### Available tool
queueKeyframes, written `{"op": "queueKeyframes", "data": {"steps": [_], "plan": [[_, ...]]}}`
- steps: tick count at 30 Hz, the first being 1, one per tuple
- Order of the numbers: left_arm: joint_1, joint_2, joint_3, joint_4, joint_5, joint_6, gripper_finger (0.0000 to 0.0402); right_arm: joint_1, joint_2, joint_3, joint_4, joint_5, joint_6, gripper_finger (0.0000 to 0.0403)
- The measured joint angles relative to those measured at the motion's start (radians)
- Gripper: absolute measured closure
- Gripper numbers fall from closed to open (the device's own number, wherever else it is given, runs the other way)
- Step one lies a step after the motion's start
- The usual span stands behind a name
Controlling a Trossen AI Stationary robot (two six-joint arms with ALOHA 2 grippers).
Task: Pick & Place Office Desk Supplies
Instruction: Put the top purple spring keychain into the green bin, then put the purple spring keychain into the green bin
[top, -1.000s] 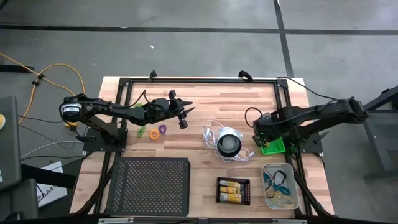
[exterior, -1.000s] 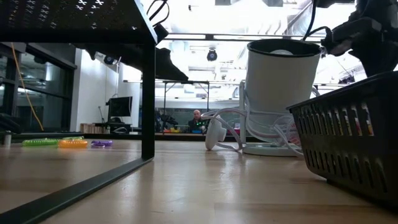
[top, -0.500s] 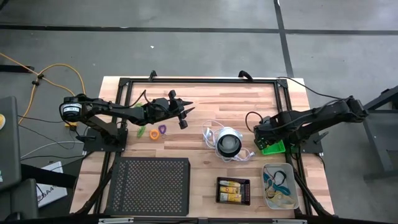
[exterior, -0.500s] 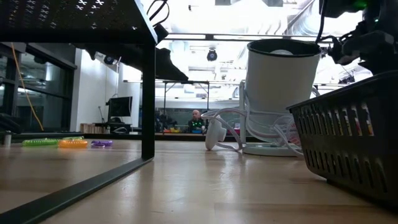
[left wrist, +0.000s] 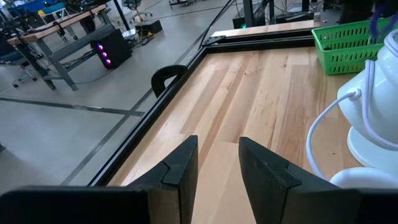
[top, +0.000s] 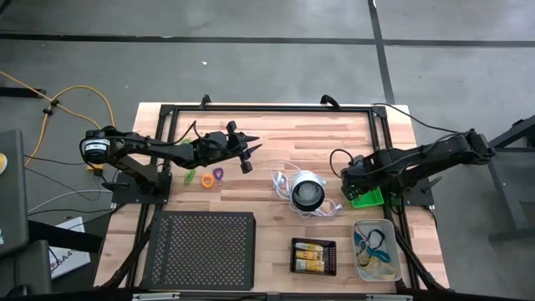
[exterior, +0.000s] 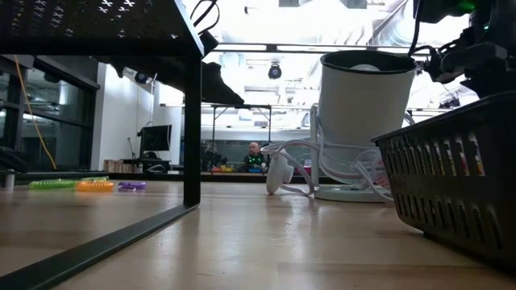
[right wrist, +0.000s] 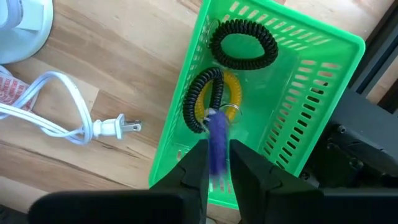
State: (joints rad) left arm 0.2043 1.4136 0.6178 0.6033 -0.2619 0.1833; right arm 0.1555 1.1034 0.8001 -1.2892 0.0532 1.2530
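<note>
Where right fingers [right wrist: 216,163] part, purple loop [right wrist: 217,138] between, over green tray [right wrist: 310,81]

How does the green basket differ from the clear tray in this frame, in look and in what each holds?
The green basket is bright, slotted plastic at the table's right edge; the clear tray is see-through and sits nearer the table's front corner. The green basket holds coiled loops, black and yellow, with the right gripper above it and a purple loop between its fingers; the clear tray holds teal and dark cords. Both are small, open-topped containers.
</note>
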Motion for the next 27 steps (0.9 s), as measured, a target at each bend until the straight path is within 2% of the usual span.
{"op": "queueKeyframes", "data": {"steps": [5,14,16,20,24,27], "plan": [[0.000,0.000,0.000,0.000,0.000,0.000,0.0289,0.000,0.000,0.000,0.000,0.000,0.000,0.0336],[0.000,0.000,0.000,0.000,0.000,0.000,0.0289,0.000,0.000,0.000,0.022,0.007,-0.001,0.0333],[0.000,0.000,0.000,0.000,0.000,0.000,0.0289,-0.002,0.000,0.000,0.044,0.047,-0.023,0.0333],[0.000,0.000,0.000,0.000,0.000,-0.016,0.0289,-0.048,0.000,0.000,0.124,0.195,-0.103,0.0333],[0.000,0.000,0.000,0.000,0.000,-0.019,0.0289,-0.151,0.000,0.000,0.236,0.339,-0.229,0.0333],[0.000,0.000,0.000,0.000,0.000,-0.019,0.0289,-0.258,0.000,0.000,0.362,0.374,-0.371,0.0333]]}}
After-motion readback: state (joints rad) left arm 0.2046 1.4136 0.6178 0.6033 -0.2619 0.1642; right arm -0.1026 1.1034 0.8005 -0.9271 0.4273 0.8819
